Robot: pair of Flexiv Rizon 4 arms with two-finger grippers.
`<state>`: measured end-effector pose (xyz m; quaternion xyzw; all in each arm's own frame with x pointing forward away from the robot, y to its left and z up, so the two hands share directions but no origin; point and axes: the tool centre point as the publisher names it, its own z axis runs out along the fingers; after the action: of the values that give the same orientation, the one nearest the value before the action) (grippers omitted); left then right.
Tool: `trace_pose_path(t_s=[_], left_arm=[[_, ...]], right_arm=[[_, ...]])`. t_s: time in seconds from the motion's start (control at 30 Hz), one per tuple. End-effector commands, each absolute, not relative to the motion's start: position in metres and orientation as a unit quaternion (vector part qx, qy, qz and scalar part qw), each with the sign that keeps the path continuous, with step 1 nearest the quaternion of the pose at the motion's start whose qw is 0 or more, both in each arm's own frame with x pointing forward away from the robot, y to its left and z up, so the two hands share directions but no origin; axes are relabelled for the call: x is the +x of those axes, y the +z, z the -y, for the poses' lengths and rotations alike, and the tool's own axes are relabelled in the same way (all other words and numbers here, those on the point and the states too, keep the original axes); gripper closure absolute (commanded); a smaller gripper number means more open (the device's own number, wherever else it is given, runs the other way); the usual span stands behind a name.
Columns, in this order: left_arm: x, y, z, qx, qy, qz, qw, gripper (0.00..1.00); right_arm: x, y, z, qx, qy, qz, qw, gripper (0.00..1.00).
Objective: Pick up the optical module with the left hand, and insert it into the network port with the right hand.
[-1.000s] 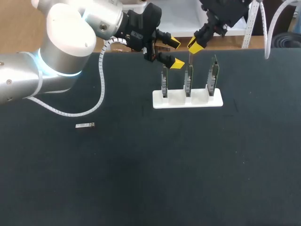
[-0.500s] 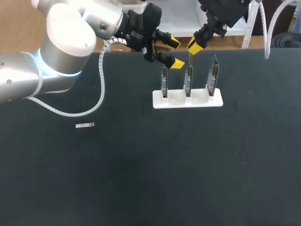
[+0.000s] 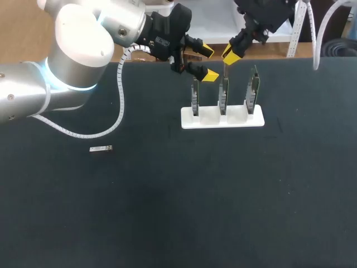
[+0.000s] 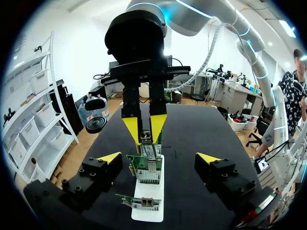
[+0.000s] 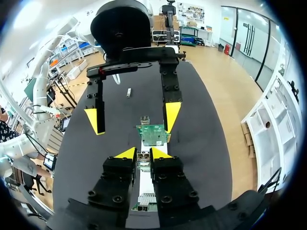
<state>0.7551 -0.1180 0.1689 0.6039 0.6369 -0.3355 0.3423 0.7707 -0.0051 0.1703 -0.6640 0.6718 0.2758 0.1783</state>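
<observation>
At the far edge of the table [image 3: 167, 212], both our grippers hang over the white holder [image 3: 211, 118], which carries three upright boards in a row. Our left gripper [image 3: 206, 62] sits just above the board at the holder's left end, its fingers spread wide apart and holding nothing; from its own wrist camera the holder [image 4: 148, 213] lies ahead, between the two open tips. Our right gripper [image 3: 230, 54] is above the middle board [image 3: 223, 94], its yellow tips drawn close on an optical module standing up out of that board's network port, one tip on each side, so we read it as clamped there (the head view shows both of these tips, one partly behind the other). The other optical module [image 3: 101, 148] lies flat on the table toward our left, well apart from the holder and touched by neither gripper; the right wrist camera shows it [image 5: 128, 92] far ahead, beyond the left gripper's fingers.
</observation>
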Motion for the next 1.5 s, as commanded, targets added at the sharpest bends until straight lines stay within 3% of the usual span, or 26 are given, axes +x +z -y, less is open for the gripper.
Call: trace_pose_path(t_s=[0.03,1.5], left_arm=[[0.7567,0.1697,0.1187,0.605,-0.335,-0.638,0.339,0.0],[0.7567,0.1697,0.1187,0.605,-0.335,-0.638,0.339,0.0]], right_arm=[[0.7719,0.1676,0.0039,-0.664,0.276,-0.671,0.179,1.0],[0.7711,0.1682,0.0045,-0.668,0.265,-0.671,0.18,1.0]])
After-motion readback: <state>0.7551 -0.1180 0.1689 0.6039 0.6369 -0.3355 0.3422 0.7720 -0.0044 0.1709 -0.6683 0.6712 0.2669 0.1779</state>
